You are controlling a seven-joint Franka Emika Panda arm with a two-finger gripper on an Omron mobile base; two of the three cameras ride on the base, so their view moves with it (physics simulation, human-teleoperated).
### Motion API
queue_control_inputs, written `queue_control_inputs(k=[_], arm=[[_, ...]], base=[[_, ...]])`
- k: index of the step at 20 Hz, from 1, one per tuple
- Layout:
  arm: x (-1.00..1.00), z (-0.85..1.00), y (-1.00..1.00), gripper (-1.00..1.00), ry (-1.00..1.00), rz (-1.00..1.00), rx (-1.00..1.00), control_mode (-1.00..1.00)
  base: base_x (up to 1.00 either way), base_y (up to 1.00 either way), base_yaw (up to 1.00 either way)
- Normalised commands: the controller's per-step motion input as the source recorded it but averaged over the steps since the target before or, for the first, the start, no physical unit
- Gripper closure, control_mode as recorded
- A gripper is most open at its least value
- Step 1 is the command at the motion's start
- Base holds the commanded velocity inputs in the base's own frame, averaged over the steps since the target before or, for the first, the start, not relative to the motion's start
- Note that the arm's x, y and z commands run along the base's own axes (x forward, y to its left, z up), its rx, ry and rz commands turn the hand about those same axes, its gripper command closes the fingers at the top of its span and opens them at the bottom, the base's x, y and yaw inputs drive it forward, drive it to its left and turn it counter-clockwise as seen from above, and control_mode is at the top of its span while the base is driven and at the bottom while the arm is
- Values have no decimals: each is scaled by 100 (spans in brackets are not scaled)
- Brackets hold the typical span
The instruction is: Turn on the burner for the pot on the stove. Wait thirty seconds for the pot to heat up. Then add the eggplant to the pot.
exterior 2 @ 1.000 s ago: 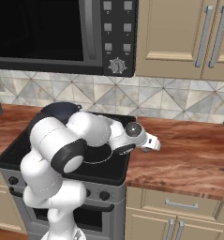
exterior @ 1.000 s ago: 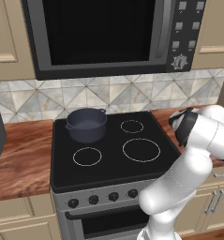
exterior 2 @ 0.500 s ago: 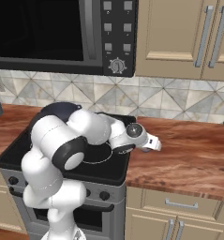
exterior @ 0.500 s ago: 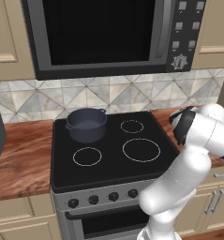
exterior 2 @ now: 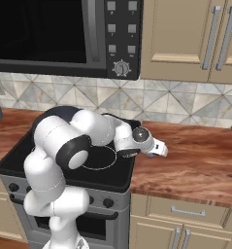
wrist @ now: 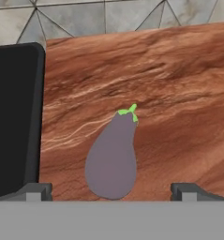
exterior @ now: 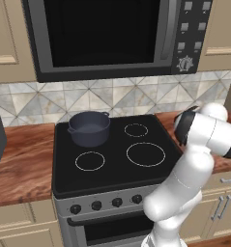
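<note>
Fingers (wrist: 38,189) spread wide, straddling the grey-purple teardrop eggplant (wrist: 111,159) on the wooden counter (wrist: 179,93); pickup step, next descend and close

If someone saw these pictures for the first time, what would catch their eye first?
Probably the eggplant, lying on the wooden counter right of the stove, between the open gripper's fingertips in the hand view. Next, the pot on the stove's rear left burner, under the microwave.
</note>
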Motion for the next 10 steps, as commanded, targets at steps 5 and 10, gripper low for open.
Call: queue_control_inputs(k=[5,10], arm=[[0,-16,0,-100,0,0,0,-100],[0,-13,0,-100,0,0,0,-100]], base=[[0,0,0],[0,0,0]])
